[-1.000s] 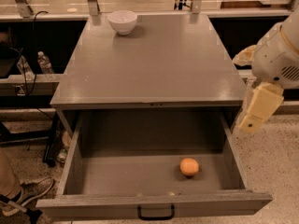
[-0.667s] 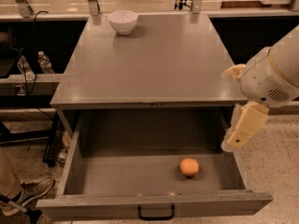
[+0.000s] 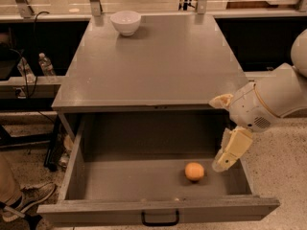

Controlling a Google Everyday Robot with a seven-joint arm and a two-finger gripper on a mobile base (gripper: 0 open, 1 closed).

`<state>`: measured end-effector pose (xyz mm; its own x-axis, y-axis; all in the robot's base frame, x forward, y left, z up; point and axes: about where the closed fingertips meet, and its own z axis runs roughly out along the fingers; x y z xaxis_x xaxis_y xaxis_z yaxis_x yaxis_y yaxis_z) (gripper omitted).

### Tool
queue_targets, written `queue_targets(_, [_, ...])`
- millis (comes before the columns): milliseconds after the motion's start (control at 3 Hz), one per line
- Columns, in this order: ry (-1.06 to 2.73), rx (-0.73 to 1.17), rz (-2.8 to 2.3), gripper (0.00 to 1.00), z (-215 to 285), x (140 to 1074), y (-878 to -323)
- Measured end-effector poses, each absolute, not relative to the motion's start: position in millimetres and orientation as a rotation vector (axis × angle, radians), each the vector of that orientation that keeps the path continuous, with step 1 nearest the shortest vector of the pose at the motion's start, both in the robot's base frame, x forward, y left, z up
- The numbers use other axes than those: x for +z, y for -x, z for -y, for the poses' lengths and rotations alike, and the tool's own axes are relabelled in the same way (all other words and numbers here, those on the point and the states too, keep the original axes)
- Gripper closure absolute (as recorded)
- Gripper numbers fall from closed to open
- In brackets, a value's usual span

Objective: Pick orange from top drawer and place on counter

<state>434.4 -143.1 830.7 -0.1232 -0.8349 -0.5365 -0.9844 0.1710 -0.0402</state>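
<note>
1. Your gripper [image 3: 225, 157] hangs at the right side of the open top drawer [image 3: 158, 208]. It sits just inside the right wall and below the near edge of the counter [image 3: 158, 61].
2. Its pale yellow end points down and to the left, toward the drawer floor.
3. You cannot tell from this view how far the claw is open. It has no hold on the fruit.
4. The orange [image 3: 194, 171] lies on the drawer floor, right of centre and close to the front panel.
5. The orange is just left of the gripper's lower tip. The two are near each other but apart, with a strip of drawer floor showing between them.
6. The drawer is pulled well out toward you. Its black handle [image 3: 160, 219] is at the middle of the front panel, at the near edge of the scene.
7. The white arm [image 3: 268, 102] comes in from the right and crosses in front of the counter's near right corner.
8. A white bowl [image 3: 125, 22] stands upright on the counter at the far edge, left of centre.
9. To the left of the cabinet, a water bottle [image 3: 45, 63] stands on a low ledge.
10. A shoe [image 3: 29, 198] rests on the speckled floor [image 3: 283, 166] at the near left.
</note>
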Motion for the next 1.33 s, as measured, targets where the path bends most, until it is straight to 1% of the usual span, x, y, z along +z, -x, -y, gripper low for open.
queue_targets(333, [1.716,0.456,-2.015,0.0,143,830,-434])
queue_targets(1333, [1.739,0.416,-2.063,0.0,149,757,-450])
